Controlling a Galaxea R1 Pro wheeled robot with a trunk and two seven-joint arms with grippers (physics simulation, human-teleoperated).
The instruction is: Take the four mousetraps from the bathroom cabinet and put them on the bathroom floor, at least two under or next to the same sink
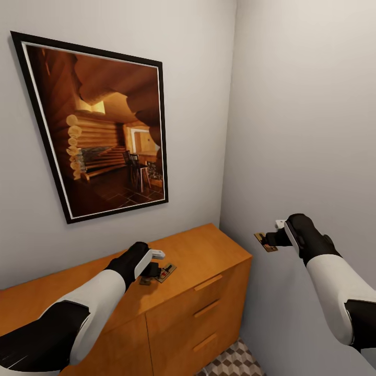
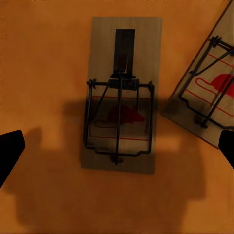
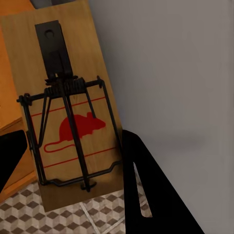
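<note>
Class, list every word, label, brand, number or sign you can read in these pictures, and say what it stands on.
No readable words, brands or numbers.
Held mousetrap in the right gripper: a red mouse picture with red lines, no lettering.
Mousetrap under the left gripper on the cabinet: the same red mouse picture, dim.
Second mousetrap beside it: part of a red picture, no text.
Framed picture: a log cabin interior, no text.

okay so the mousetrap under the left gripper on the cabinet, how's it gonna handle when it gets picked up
The mousetrap looks like a flat rigid wooden board, so probably stiff and light. Lying flush on the cabinet, it offers thin edges; it may slide. Its wire bar might snag the left gripper.
</note>
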